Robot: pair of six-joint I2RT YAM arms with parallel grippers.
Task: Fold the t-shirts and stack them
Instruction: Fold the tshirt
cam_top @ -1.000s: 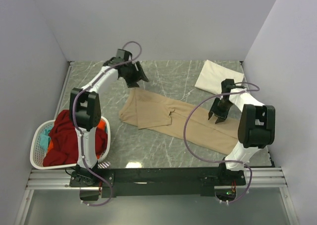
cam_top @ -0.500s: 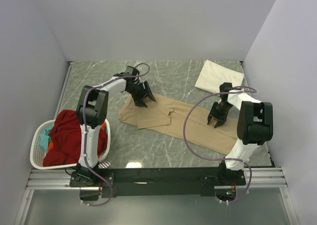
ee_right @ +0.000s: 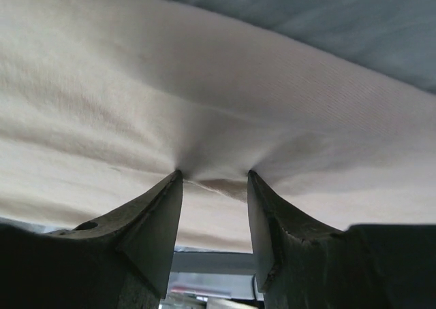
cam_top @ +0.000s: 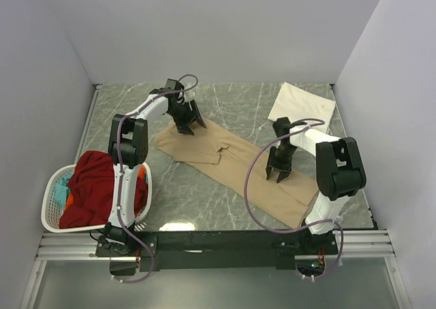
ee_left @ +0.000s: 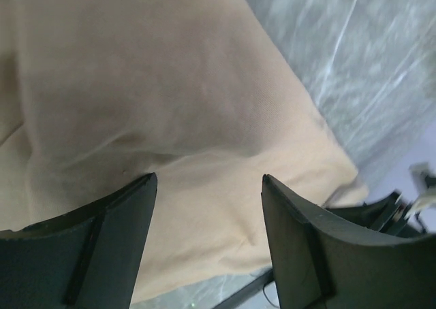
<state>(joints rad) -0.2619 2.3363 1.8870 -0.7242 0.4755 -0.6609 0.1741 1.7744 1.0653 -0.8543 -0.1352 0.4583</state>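
Observation:
A tan t-shirt (cam_top: 235, 165) lies folded lengthwise into a long strip, slantwise on the marble table, and fills the left wrist view (ee_left: 170, 84) and the right wrist view (ee_right: 204, 77). My left gripper (cam_top: 189, 126) (ee_left: 206, 180) stands open over its far left end, nothing between the fingers. My right gripper (cam_top: 278, 171) (ee_right: 214, 174) is open too, its fingertips (ee_right: 176, 180) pressed down into the tan cloth, which puckers into a small ridge between them. A cream-white t-shirt (cam_top: 303, 105), folded to a flat rectangle, rests at the back right.
A white laundry basket (cam_top: 49, 212) stands at the near left, holding a red shirt (cam_top: 92, 190), an orange one (cam_top: 142, 176) and a teal one (cam_top: 61, 186). Walls close in the back and both sides. A black rail (cam_top: 225, 244) runs along the near edge.
The tan t-shirt has slid leftward on the table. My right gripper moved left and nearer, onto the cloth. My left gripper came down at the shirt's far left end.

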